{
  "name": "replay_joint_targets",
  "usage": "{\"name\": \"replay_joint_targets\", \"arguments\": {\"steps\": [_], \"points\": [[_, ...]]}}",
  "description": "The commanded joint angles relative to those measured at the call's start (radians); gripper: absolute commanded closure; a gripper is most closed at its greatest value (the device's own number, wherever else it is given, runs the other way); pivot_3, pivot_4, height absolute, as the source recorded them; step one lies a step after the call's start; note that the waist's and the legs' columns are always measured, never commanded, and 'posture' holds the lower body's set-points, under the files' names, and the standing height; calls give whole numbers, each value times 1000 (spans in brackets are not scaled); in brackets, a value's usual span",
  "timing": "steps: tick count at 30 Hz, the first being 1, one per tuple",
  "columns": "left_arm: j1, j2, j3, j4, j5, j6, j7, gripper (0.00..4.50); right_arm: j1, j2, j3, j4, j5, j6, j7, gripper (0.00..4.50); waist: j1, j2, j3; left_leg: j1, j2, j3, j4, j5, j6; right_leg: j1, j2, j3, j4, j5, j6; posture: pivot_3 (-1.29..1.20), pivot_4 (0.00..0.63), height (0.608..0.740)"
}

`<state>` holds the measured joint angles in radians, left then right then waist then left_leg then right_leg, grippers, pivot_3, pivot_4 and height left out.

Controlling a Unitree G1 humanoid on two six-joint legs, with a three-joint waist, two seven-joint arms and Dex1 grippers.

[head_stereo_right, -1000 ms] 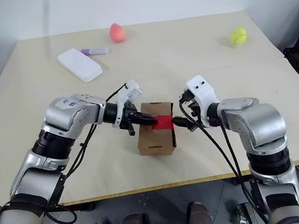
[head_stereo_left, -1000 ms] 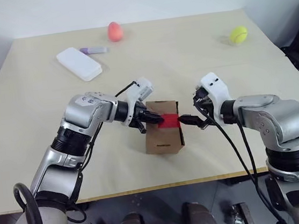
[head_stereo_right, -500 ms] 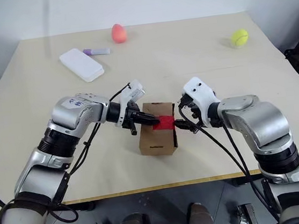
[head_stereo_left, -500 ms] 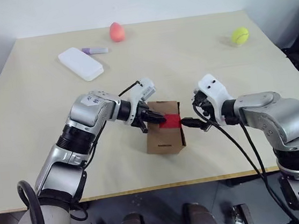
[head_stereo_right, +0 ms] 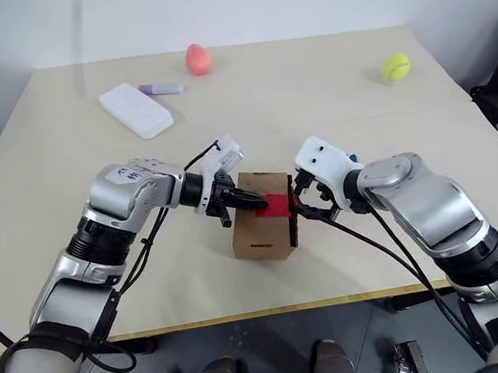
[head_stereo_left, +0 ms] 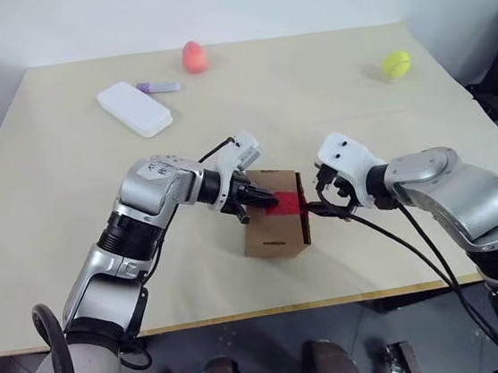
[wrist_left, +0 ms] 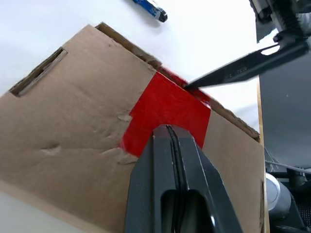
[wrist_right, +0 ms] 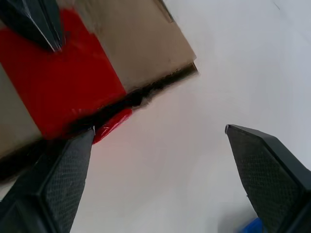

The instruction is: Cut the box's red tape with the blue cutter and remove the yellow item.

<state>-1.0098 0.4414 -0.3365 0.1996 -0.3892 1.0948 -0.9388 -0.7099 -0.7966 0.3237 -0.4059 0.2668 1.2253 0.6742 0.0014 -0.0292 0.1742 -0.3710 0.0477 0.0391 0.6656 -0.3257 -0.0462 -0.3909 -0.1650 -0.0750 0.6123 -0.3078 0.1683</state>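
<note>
From my head, the box [head_stereo_left: 273,215] sits on the counter [head_stereo_left: 69,189] between my arms. My left pincer [head_stereo_left: 255,200], pressed closed and empty, rests its tips on the red tape [head_stereo_left: 288,202].

My left wrist sees those closed fingers [wrist_left: 171,160] on the tape, and the blue cutter [wrist_left: 150,7] lying beyond the box.

My right wrist sees my right pincer [wrist_right: 160,138] spread wide, one finger [wrist_right: 63,174] at the box's taped edge.

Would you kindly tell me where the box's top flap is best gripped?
Probably the flap's taped edge, beside the red tape, from the robot's right: a dark gap shows under that edge, and the open right gripper sits there.
</note>
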Motion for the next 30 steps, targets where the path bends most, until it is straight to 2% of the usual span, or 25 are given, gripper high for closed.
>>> {"name": "replay_joint_targets", "arguments": {"steps": [1, 6, 11, 16, 19, 25, 30], "points": [[24, -5, -12, -31, 3, 29, 8, 4500, 68, -8, 109, 29, 16, 12, 47, 30, -1, -1, 0, 0, 0, 0, 0, 0, 0, 0, 0, 0, 0, 0, 0, 0, 150, 740], [39, -14, -6, -44, 2, 42, 18, 4500, 88, 4, 37, 25, 39, 40, 51, 30, 0, 2, 0, -1, 0, 2, 1, 0, 0, -1, 0, 1, -1, 0, 0, 0, 150, 740], [44, -13, 1, -51, 3, 48, 22, 4500, 112, 156, -214, 19, 142, 202, 18, 30, 2, 2, 0, -2, 0, 2, 1, 0, 0, -1, 0, 1, -1, 0, 0, 0, 150, 740], [48, -11, 4, -55, 3, 52, 23, 4500, 113, 273, -394, 33, 201, 361, -15, 30, 3, 3, 1, -2, 0, 2, 1, 0, 0, -1, 0, 1, -1, 0, 0, 0, 150, 740], [50, -9, 5, -60, 4, 54, 25, 4500, 129, 336, -505, 86, 247, 389, -50, 30, 3, 3, 1, -2, 0, 2, 1, 0, 0, -1, 0, 1, -1, 0, 0, 0, 150, 740], [57, -5, 7, -75, 0, 64, 28, 4500, 172, 406, -605, 150, 337, 389, -119, 30, 0, 4, 1, -2, 0, 2, 0, 0, 0, -2, 0, 1, -1, 0, 0, 0, 150, 740], [66, 5, 2, -97, -3, 75, 25, 4500, 175, 485, -638, 269, 323, 373, -145, 30, -5, 5, 0, -1, 0, 2, 0, 0, 0, -1, 0, 1, 0, 0, 0, 0, 150, 740]]}}
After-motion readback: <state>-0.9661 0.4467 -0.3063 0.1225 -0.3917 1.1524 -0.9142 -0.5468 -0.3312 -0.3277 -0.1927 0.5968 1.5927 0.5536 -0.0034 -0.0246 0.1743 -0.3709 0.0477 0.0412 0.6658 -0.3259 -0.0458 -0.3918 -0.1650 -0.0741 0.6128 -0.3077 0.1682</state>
